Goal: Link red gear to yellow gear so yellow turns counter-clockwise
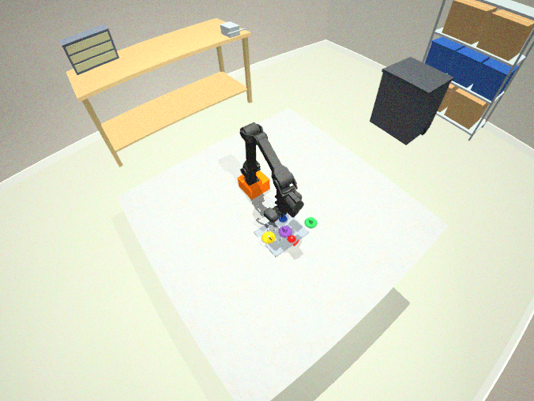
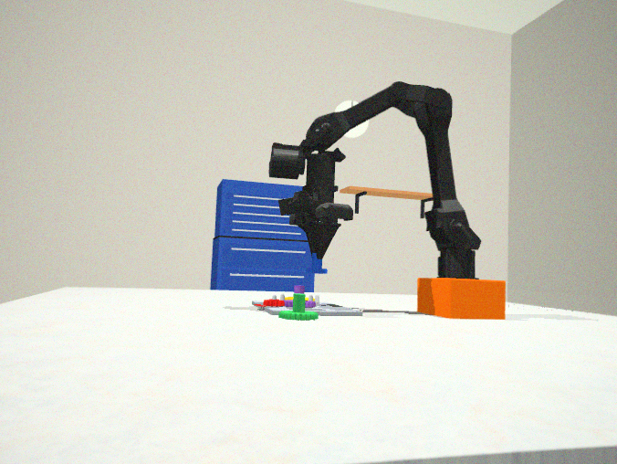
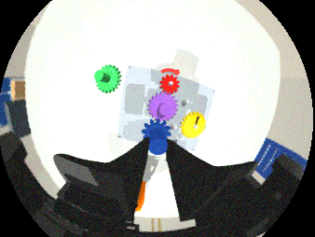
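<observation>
Pinching the upright stem of the blue gear (image 1: 283, 219) (image 2: 324, 270) (image 3: 156, 130), the gripper (image 1: 282, 213) (image 2: 318, 257) (image 3: 157, 141) points straight down, its fingers only slightly parted. The gear hangs level, with a gap beneath it, over the part of the grey board (image 1: 276, 252) (image 2: 344, 312) (image 3: 208, 93) nearest the arm's base. In the wrist view, its teeth slightly overlap the near edge of the purple gear (image 1: 285, 231) (image 2: 309, 303) (image 3: 155, 103); the exterior view shows them at different heights.

The purple gear lies on the board with its stem up, right beside the red gear (image 1: 291, 240) (image 2: 273, 302) (image 3: 165, 86), which sits near the board's far edge. The yellow gear (image 1: 266, 237) (image 2: 308, 299) (image 3: 187, 126) is near a side edge; whether its teeth reach the purple ones is too small to tell. Bare pegs (image 3: 184, 103) stand between these gears, leaving narrow room there.

The green gear (image 1: 310, 222) (image 2: 298, 315) (image 3: 112, 83) stands stem up on the table (image 1: 216, 301) (image 2: 298, 389) (image 3: 242, 70), just outside the board's opposite side edge. The orange base (image 1: 246, 188) (image 2: 461, 299) (image 3: 141, 193) is apart from the board. Tabletop stretches widely beyond the board's far edge, while overhead the raised arm bends well above it.
</observation>
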